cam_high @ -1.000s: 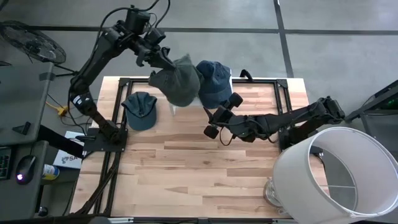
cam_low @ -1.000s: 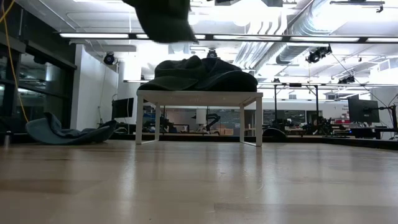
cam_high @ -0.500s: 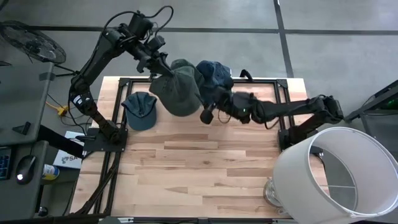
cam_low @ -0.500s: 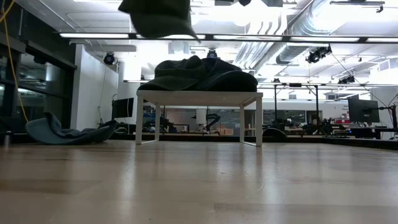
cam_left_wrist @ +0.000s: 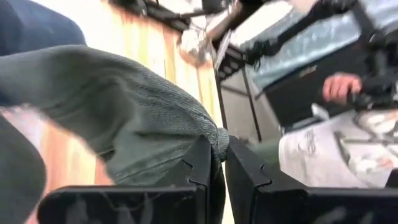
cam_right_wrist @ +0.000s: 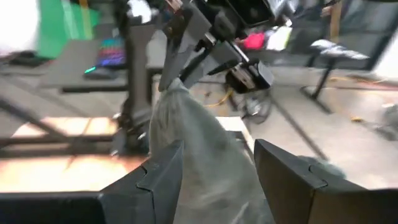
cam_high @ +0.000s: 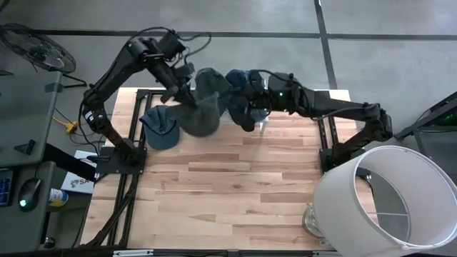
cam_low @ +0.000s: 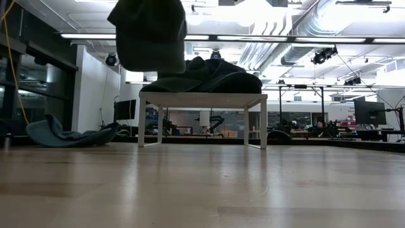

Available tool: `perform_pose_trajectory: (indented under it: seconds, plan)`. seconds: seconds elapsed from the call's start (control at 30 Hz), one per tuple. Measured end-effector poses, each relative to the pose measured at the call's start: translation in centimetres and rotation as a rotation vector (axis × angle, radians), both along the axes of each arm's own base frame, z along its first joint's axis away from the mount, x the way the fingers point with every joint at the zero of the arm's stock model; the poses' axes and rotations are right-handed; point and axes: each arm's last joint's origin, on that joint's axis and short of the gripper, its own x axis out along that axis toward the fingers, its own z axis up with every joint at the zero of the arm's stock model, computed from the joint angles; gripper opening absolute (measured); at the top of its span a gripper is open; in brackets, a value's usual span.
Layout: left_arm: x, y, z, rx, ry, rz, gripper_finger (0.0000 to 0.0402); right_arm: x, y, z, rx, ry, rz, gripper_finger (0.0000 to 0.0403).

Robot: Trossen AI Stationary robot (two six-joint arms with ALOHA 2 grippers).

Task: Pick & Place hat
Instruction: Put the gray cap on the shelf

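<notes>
Green hat [cam_high: 202,107] hanging in the air from the left gripper [cam_left_wrist: 217,163], whose 2 fingers pinch its edge, with the right gripper [cam_right_wrist: 216,168] half open beside it and 2 blue caps [cam_high: 161,126] nearby.

4 hats: green one [cam_high: 202,107] held up, blue cap [cam_high: 160,127] on table, blue cap [cam_high: 243,89] and another green one on stand. 2 arms. 1 white lampshade [cam_high: 389,200].
</notes>
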Motion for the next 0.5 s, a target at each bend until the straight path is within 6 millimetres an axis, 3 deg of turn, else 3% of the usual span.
perform_pose_trajectory:
  seconds: [0.23, 0.5]
  plan:
    - [1.6, -2.9, -0.2, 0.040, 0.061, -0.093, 0.0022, -0.3, 0.9, 0.7, 0.011, 0.033, 0.145, 0.0191]
    - [3.3, -5.7, -0.1, 0.075, 0.065, -0.165, 0.0022, 1.4, 3.0, -1.1, 0.009, 0.102, 0.233, 0.0191]
